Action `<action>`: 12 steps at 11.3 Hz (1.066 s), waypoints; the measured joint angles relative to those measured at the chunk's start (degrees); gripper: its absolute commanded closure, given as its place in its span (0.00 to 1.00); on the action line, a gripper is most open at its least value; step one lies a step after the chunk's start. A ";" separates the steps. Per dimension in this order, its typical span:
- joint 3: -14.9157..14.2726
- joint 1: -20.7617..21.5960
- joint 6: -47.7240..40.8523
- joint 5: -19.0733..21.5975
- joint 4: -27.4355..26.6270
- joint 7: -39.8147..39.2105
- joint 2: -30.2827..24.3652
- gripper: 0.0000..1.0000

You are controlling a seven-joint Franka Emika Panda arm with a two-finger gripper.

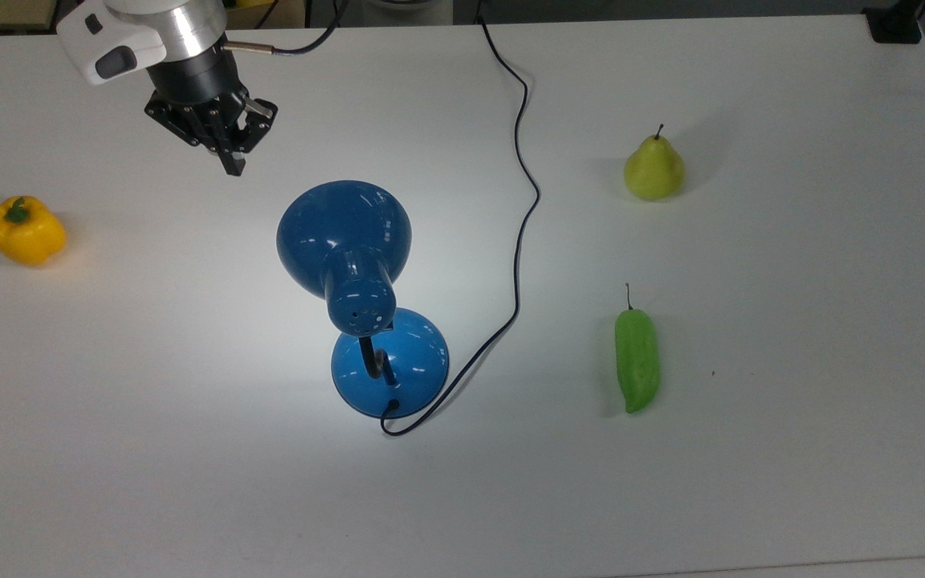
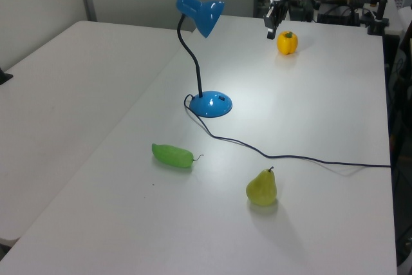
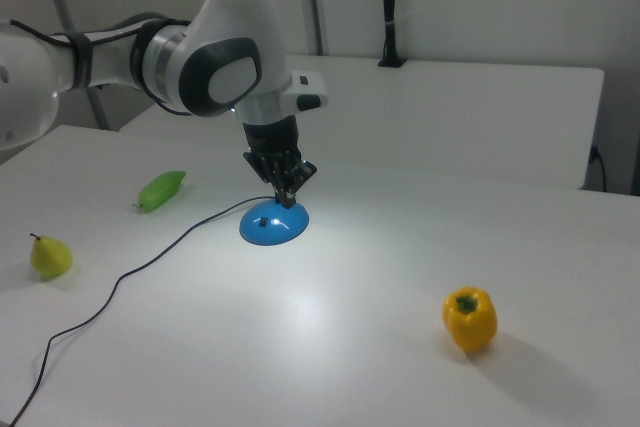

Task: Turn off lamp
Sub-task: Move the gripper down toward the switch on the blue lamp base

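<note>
Top view: my jaws clenched, empty, just beyond the lamp shade, lamp mid-counter, lit. Left view: jaws right of lamp shade. Right view: jaws above lamp base.

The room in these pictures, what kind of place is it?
Probably a robotics lab or test bench: a robot arm, its gripper pointing down, works over a plain white table holding a lit blue lamp, a pear and a yellow pepper, laid out like test props.
</note>
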 measured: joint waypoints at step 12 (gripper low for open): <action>0.22 7.89 19.87 0.15 -2.86 -0.25 9.41 1.00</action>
